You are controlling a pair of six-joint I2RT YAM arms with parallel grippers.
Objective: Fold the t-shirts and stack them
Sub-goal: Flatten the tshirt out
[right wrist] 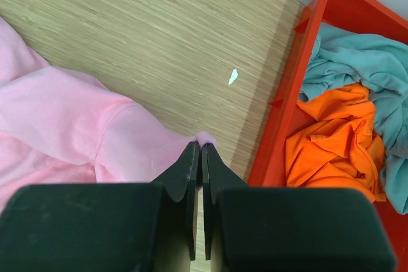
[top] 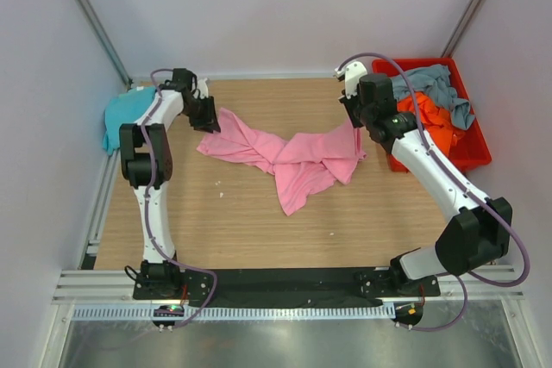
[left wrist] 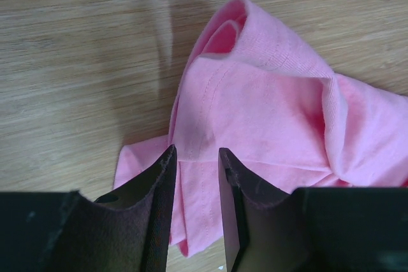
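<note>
The pink t-shirt [top: 289,159] lies crumpled in the middle of the wooden table. My left gripper [top: 210,123] is at its left end. In the left wrist view the gripper [left wrist: 195,155] is open, its jaws straddling a fold of the pink shirt [left wrist: 261,100] without pinching it. My right gripper [top: 355,131] is at the shirt's right end. In the right wrist view it [right wrist: 201,148] is shut on a corner of the pink shirt [right wrist: 70,119], with a tuft poking past the tips. The teal shirt [top: 126,113] lies at the far left. The orange shirt [top: 440,128] and grey-blue shirt [top: 433,84] lie in the bin.
The red plastic bin [top: 479,142] stands at the back right, close to my right gripper; its near wall [right wrist: 287,113] shows in the right wrist view. A small white scrap [right wrist: 233,77] lies on the table. White walls enclose the table on three sides.
</note>
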